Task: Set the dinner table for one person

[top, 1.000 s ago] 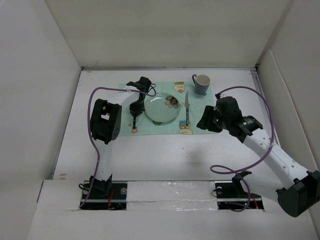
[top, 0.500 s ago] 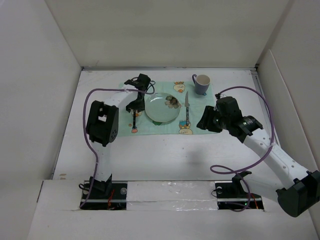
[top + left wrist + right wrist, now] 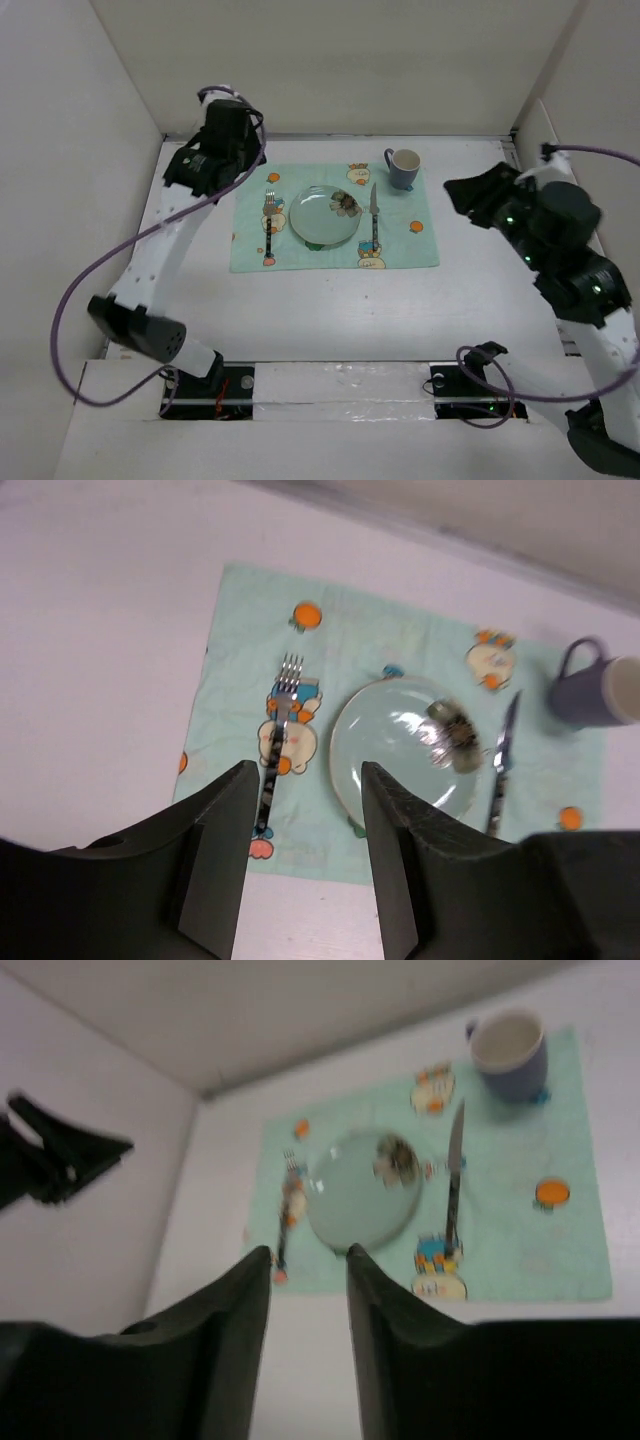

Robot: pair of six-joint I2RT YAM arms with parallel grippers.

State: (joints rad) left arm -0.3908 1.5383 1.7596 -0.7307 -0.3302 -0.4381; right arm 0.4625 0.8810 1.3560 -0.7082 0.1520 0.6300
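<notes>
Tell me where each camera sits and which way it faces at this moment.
Top external: fixed above and behind the robot, looking down on the table; the left arm and right arm show at the sides.
Left wrist: high over the table's far left, looking down at the fork, plate and knife; the open left pincer fills the bottom.
Right wrist: high at the right, looking down and leftward over the placemat and mug; the open right pincer fills the bottom.
Shared: both wrist views show the same placemat setting.
</notes>
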